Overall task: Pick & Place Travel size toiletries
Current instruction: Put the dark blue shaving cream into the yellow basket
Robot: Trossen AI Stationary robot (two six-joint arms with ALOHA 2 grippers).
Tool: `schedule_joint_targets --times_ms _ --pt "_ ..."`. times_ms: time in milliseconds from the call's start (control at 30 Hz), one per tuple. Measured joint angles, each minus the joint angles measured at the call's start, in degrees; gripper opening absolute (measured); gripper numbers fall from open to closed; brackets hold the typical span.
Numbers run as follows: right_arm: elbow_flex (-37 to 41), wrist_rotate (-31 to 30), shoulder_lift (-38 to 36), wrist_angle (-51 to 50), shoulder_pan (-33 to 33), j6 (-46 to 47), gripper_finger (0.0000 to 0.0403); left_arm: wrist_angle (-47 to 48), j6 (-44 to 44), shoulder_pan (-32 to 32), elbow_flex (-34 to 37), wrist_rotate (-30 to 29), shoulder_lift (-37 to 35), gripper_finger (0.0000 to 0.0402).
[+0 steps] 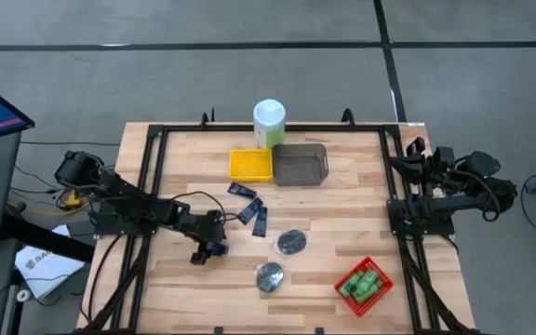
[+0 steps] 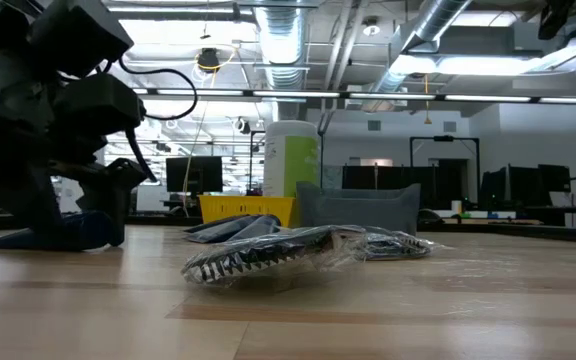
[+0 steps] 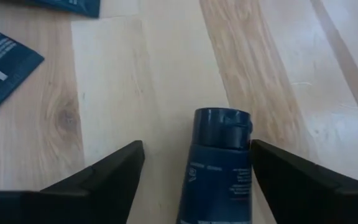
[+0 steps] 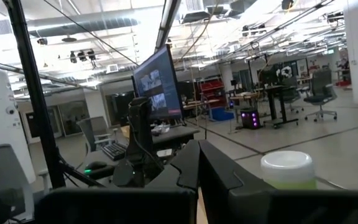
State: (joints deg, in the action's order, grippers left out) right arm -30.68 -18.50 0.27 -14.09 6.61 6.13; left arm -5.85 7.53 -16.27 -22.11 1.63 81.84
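My left gripper [image 3: 196, 148] is open and low over the table's left-middle [image 1: 207, 247]. Its fingers stand on either side of a dark blue tube [image 3: 219, 177] that lies flat on the wood. Three more blue tubes [image 1: 251, 209] lie near the middle. Two silvery discs [image 1: 291, 242] [image 1: 270, 276] rest flat in clear wrap, seen as dark, toothed shapes in the low view. Green bottles [image 1: 363, 284] sit in a red tray. My right gripper [image 4: 197, 165] is shut and waits by the right edge [image 1: 415, 166]. My left gripper comes down from above with the blue tube's cap end [image 3: 222, 127] between its fingers, the tube running along them and lying on the table. One finger [image 3: 291, 180] is right beside the cap; whether it touches, I cannot tell.
A yellow tray [image 1: 250, 165] and a grey tray [image 1: 300, 165] stand side by side at the far middle, with the tall pale green canister [image 1: 269, 124] behind them. The red tray [image 1: 380, 279] sits near the front right. Bare wood lies left of my left gripper.
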Motion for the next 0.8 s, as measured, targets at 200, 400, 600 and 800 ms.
schedule_joint_targets --times_ms 200,400,600,800 --pt "0.00 -0.02 0.00 -0.09 0.00 0.56 0.0001 -0.11 0.27 0.02 0.13 -1.89 -0.85 0.0221" --pt "0.00 -0.02 -0.02 -0.67 0.00 0.55 0.0001 -0.55 0.46 0.07 0.24 -2.73 -0.85 0.0142" --pt "0.00 -0.04 -0.02 -1.13 0.00 0.52 0.0001 -0.10 0.59 0.32 0.55 -3.33 -4.03 0.0122" --pt "0.00 -0.04 -0.02 -1.63 0.00 0.40 0.0001 -1.04 -0.12 1.92 0.48 -9.53 -10.33 0.0154"
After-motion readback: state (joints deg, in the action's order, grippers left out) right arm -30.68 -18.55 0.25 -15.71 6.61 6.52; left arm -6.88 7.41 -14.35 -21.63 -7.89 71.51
